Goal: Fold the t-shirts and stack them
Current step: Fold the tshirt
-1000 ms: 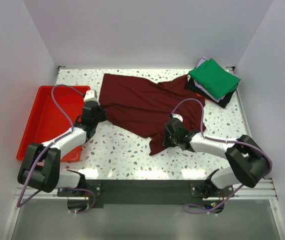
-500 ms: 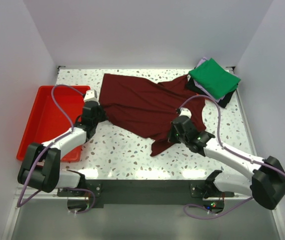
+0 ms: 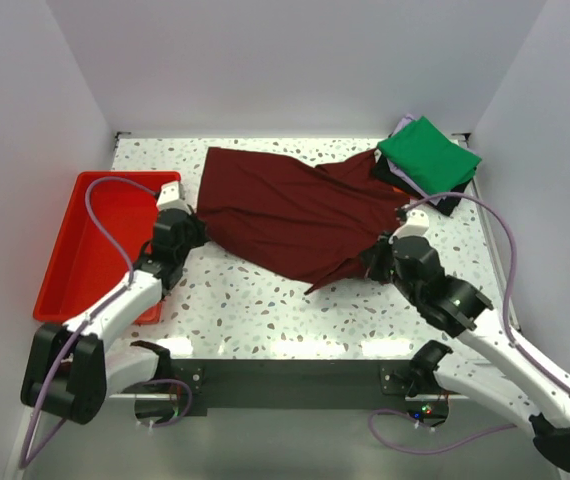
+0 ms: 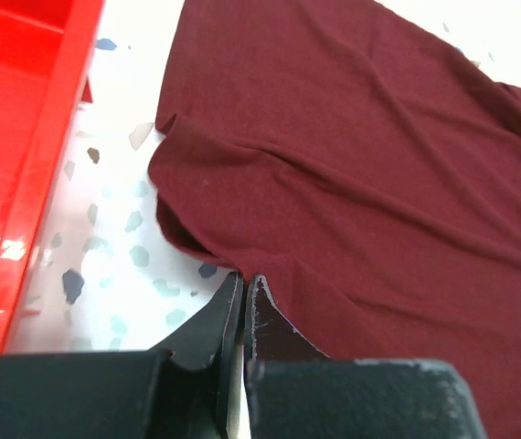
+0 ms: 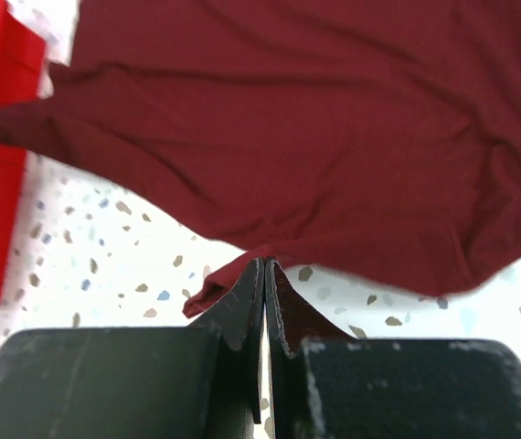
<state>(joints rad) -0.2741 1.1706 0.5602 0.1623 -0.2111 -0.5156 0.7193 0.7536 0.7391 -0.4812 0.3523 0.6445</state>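
Maroon t-shirt (image 3: pixel 285 210), one, on desk (image 3: pixel 245 300), left pincer (image 3: pixel 193 222) and right pincer (image 3: pixel 377 262) both clamped on its edge, one folded stack (image 3: pixel 427 155), green topmost, one red tray (image 3: pixel 75 250)

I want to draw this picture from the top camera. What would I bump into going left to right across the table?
red tray → left gripper → maroon t-shirt → green folded t-shirt
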